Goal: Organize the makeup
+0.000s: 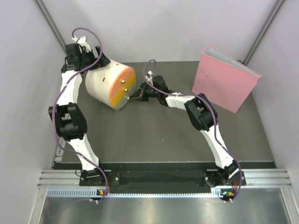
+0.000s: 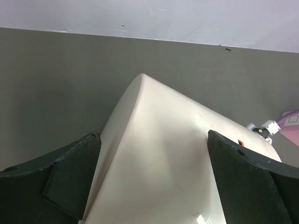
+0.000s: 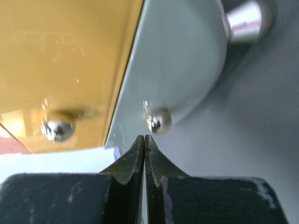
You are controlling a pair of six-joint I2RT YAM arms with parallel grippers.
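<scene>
No makeup shows in any view. A cream cylindrical drawer box [image 1: 103, 80] lies on its side at the back left, its orange-yellow front [image 1: 122, 87] facing right. My left gripper [image 1: 90, 59] is at the box's rear; in the left wrist view it [image 2: 154, 182] stands open, one finger on each side of the cream box [image 2: 159, 154]. My right gripper [image 1: 136, 96] is at the box's front, shut with nothing in it. In the right wrist view its tips [image 3: 145, 138] sit just below a small silver knob [image 3: 159, 121] on the pale part of the front.
A pink binder [image 1: 225, 83] stands tilted at the back right, close to the right arm's elbow. A second silver knob [image 3: 57, 128] is on the yellow panel. The box rests on a silver foot [image 3: 245, 21]. Grey walls close in both sides.
</scene>
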